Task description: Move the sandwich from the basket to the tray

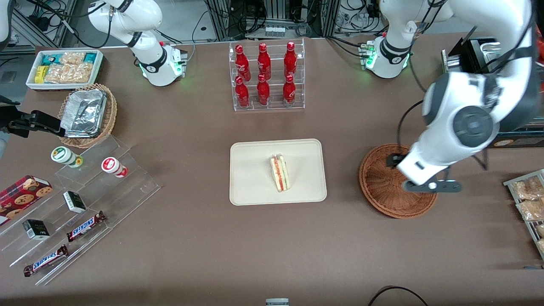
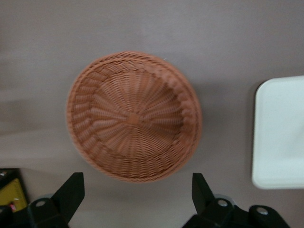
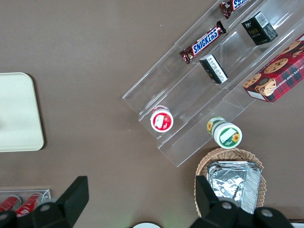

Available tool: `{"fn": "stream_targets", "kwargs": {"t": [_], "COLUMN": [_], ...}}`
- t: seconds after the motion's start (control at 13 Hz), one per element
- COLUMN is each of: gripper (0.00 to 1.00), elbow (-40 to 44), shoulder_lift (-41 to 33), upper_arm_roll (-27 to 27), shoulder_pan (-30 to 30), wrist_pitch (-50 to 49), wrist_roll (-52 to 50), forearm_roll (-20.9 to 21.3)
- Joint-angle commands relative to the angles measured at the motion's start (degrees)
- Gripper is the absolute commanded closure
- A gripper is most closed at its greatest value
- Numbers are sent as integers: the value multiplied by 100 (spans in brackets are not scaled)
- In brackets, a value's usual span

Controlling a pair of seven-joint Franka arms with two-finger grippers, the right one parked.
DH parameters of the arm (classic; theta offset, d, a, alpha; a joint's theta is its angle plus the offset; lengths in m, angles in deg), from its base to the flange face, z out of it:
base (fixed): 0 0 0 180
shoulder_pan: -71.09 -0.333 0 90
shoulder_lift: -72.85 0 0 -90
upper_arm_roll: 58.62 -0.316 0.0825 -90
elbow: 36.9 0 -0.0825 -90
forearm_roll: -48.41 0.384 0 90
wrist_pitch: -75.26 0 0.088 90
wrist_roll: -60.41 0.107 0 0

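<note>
Already the pale triangular sandwich wedge (image 1: 280, 172) lies on the cream rectangular tray (image 1: 250, 187); the reddish-brown round wicker basket (image 2: 133, 116) is empty. The hand (image 2: 137, 199) hovers above it, fingers apart, holding nothing. Risk: descending could clip the basket rim. The rack of red bottles (image 1: 266, 75) stands well apart.

basket (image 1: 384, 187) part hidden by arm | tray (image 2: 280, 133) cut off | tool (image 2: 135, 192) above basket, fingers wide
</note>
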Motion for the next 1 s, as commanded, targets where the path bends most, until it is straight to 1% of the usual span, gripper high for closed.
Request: {"fn": "stream_targets", "kwargs": {"t": [0.0,0.15,0.31,0.62,0.92], "gripper": [0,0,0,0,0], "elbow": [-383,-349,-314,283,346], "shoulder_lift": [-653,-900,-1164,-1278,-1419], "upper_arm_roll": [72,151,378,388,388], "shoulder_pan": [-489,-912,-1316,-1405,-1397], "wrist_pitch": [-291,-756,-1038,-1583,-1698], "wrist_roll": [696,1284,1558,1594,1586], "forearm_roll": [-260,-515,-586,-587,-578]}}
